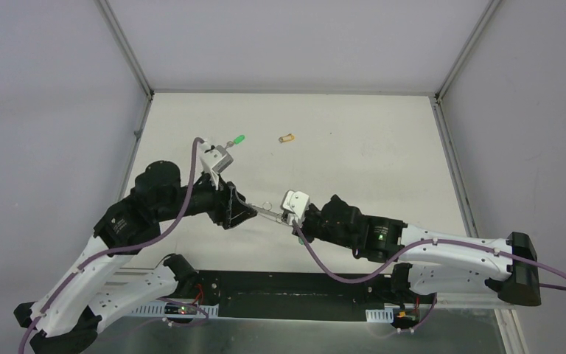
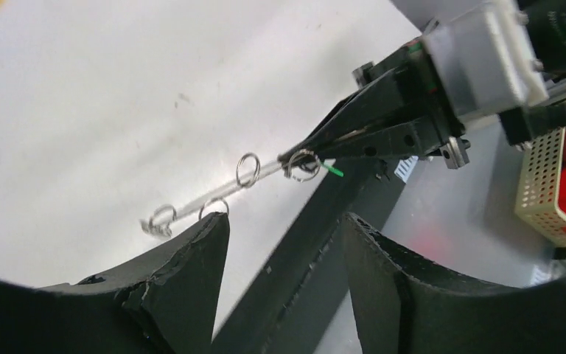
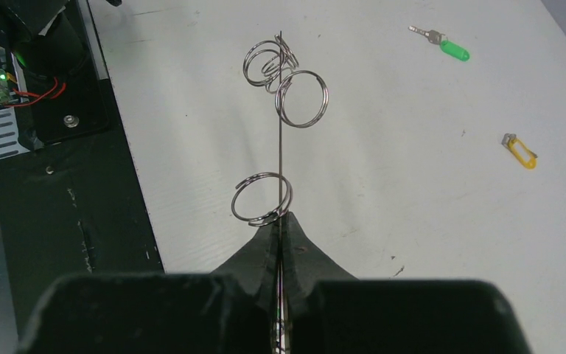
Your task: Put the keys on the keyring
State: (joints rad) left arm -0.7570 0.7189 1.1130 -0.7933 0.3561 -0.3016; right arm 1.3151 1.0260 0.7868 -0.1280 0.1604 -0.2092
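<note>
The right gripper pinches the thin grey wire keyring mid-table; the left gripper gapes empty beside it. The small green-headed key and yellow-tan key lie farther off: hold the wire steady, fetch one.

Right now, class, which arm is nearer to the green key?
Left. In the top view the left arm has its wrist right beside the green key, on its near-left side; the right arm is farther away, to its near right.
</note>
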